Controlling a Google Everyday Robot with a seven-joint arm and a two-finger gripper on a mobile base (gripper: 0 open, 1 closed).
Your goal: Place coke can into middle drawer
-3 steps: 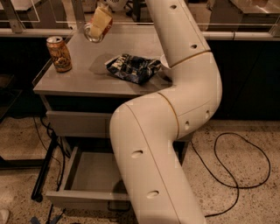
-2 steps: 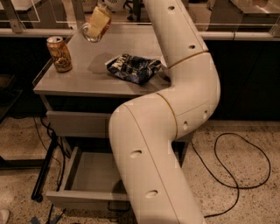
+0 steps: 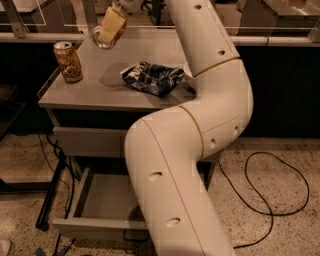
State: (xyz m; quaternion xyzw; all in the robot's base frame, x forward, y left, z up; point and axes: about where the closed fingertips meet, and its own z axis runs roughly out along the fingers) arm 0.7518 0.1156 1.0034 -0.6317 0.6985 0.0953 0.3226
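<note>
The gripper [image 3: 114, 20] clasped the coke can [image 3: 106, 34], tilted, above the table's [image 3: 100, 95] far left side; the drawer [image 3: 95, 227] stood open below, partly hidden by the arm [image 3: 200, 125].

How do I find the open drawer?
Find the grey cabinet where the gripper holds the coke can above the tabletop. The middle drawer is lowest, pulled out near the floor; the drawer front above is shut.

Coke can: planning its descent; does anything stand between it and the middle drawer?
Yes: held by the gripper, the coke can hangs over the cabinet top, which lies between it and the open middle drawer.
</note>
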